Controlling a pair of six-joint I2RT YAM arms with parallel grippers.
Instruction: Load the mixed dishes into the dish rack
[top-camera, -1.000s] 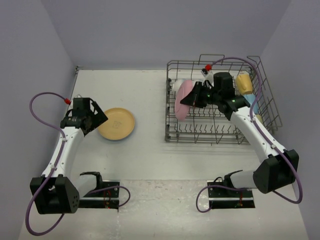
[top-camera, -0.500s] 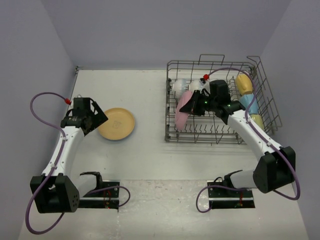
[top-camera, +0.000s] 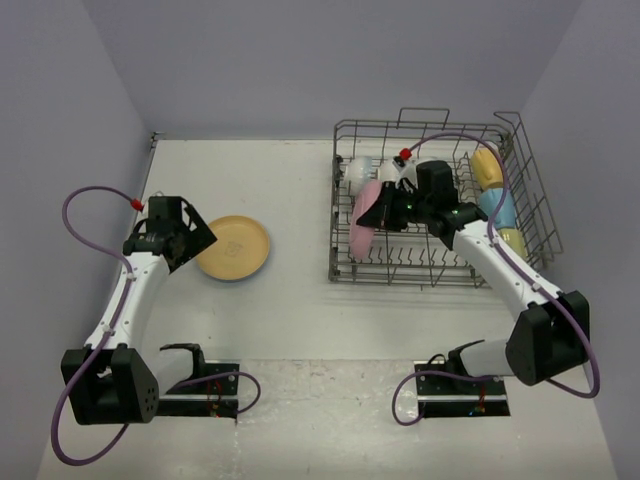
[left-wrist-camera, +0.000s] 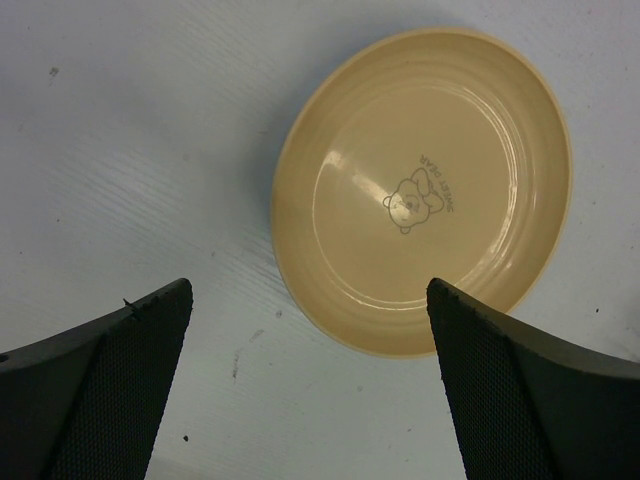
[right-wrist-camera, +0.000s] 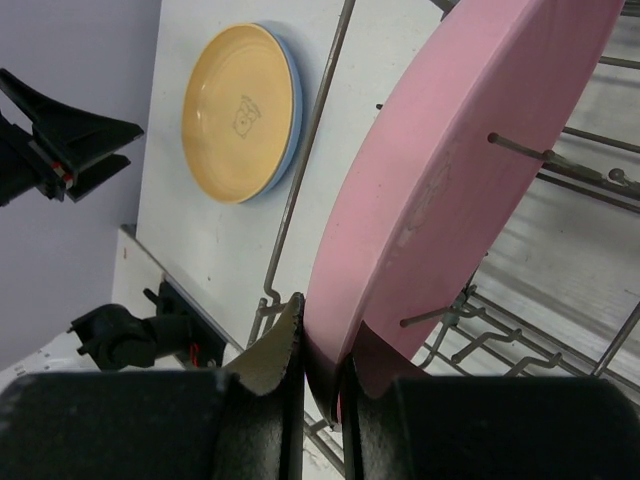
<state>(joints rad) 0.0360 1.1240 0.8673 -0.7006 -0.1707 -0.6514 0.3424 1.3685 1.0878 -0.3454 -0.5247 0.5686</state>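
My right gripper (top-camera: 386, 212) (right-wrist-camera: 325, 345) is shut on the rim of the pink plate (top-camera: 362, 226) (right-wrist-camera: 470, 180). It holds the plate on edge among the tines at the left end of the dish rack (top-camera: 430, 281) (right-wrist-camera: 322, 125). The orange-yellow plate (top-camera: 233, 247) (left-wrist-camera: 425, 190) (right-wrist-camera: 240, 110) lies flat on the table, stacked on a blue plate (right-wrist-camera: 293, 105). My left gripper (top-camera: 188, 236) (left-wrist-camera: 308, 290) hovers open just over its left rim, holding nothing. White bowls (top-camera: 357, 170) sit in the rack's back left. Three mugs, yellow (top-camera: 487, 165), light blue (top-camera: 497, 205) and pale yellow-green (top-camera: 512, 240), line its right side.
The rack's raised wire handle (top-camera: 425, 113) stands at its far side. Purple walls close in the table on the left, back and right. The arm bases (top-camera: 205, 385) sit at the near edge.
My right gripper has carried the pink plate lower into the rack's left end, and the plate now stands more on edge. The left arm has not moved.
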